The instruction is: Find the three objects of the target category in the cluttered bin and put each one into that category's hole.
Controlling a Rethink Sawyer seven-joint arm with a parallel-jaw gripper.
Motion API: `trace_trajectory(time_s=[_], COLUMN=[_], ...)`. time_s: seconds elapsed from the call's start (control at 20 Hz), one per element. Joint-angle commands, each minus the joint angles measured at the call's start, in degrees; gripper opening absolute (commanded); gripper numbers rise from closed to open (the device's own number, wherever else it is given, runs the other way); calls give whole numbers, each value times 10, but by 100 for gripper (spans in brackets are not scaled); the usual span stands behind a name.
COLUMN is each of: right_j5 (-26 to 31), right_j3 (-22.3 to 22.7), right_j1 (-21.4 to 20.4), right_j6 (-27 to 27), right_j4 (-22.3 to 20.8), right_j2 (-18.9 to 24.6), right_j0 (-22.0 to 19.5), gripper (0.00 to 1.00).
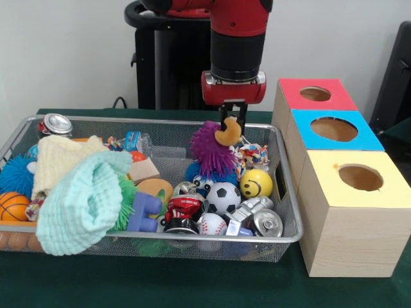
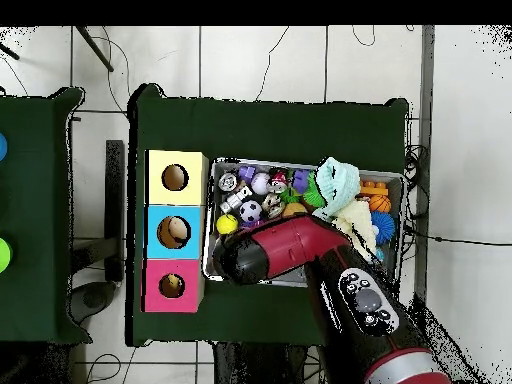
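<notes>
Yellow-top box front-R | gripper clamped on orange toy over bin

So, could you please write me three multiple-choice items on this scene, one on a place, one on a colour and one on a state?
1. Where does the smiley ball lie?
A. In the wire bin
B. On the yellow box
C. On the green cloth outside the bin

2. What colour is the top of the middle box?
A. Red
B. Blue
C. Yellow

3. What is the gripper doing?
A. Hanging open and empty
B. Shut on a small orange curved toy
C. Resting in a box hole

Answers: 1 A, the ball sits among the clutter at the bin's box-side end; 2 B, the blue top lies between the red and yellow ones; 3 B, the orange toy hangs pinched between the fingers above the purple spiky toy.
</notes>
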Motion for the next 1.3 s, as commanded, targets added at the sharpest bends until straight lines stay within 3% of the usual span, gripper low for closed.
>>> trace_trajectory(time_s=[0.05, 0.25, 0.4, 0.65, 1.3], right_j5=[-59, -73, -50, -82, -118], right_j3=[-17, -17, -27, -30, -22], right_j1=[41, 43, 50, 75, 78], right_j6=[41, 48, 36, 40, 46], right_j4=[-14, -14, -9, -14, -16], right_j2=[-32, -38, -43, -48, -66], right_j0=[6, 7, 13, 13, 24], gripper=[100, 100, 100, 100, 100])
